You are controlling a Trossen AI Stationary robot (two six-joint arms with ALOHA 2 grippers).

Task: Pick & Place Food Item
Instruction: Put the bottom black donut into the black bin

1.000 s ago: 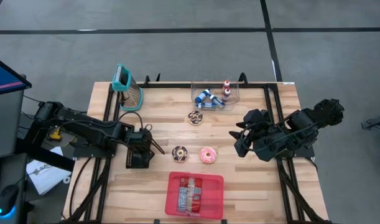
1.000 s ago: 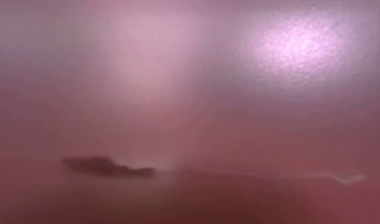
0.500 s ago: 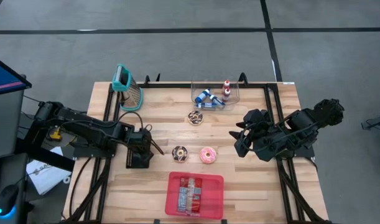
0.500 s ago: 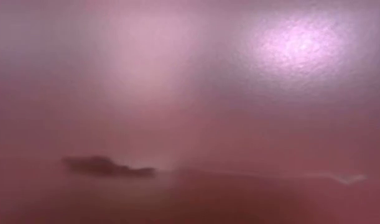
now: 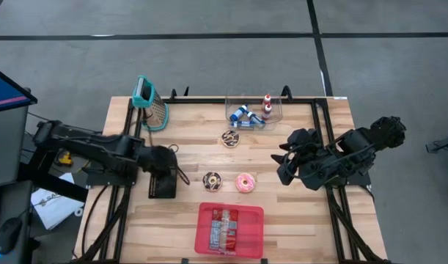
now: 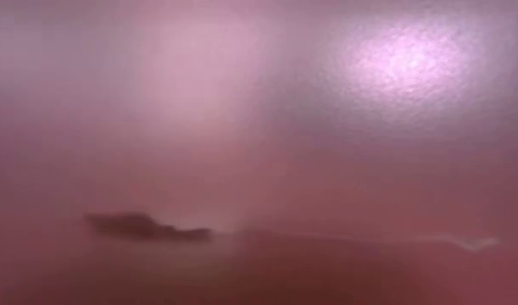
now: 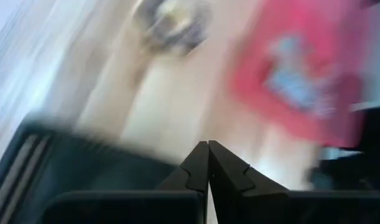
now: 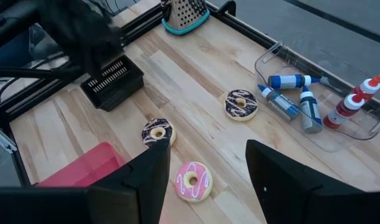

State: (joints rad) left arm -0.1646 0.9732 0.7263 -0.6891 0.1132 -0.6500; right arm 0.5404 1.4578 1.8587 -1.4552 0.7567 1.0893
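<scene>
- Since a second ago we see the left hand (image 5: 181, 177) lifted and rolled above the black basket (image 5: 163, 185), its arm drawn back toward the bench's left edge; the donuts and the right arm lie as they did.
- Our left hand is pinched fully together and carries nothing; the fingers (image 7: 208, 167) meet tip to tip in the left wrist view.
- Just beside it, toward the bench's middle, lies the chocolate donut (image 5: 212, 180), apart from the fingertips.
- Next to that sits the pink donut (image 5: 245, 182), and a second dark donut (image 5: 230, 138) lies farther back.
- Our right hand (image 5: 281, 163) hangs at the right side with a wide gap between its fingers, holding nothing, well apart from the donuts.
- Nearer the front edge stands the red bin (image 5: 229, 229) with a packet inside.
- At the back, a clear tray (image 5: 254, 112) holds bottles, and a teal-handled grater (image 5: 150, 104) stands at the left corner.
- We work on a pale wooden bench (image 5: 282, 213) over a grey floor (image 5: 209, 51).
</scene>
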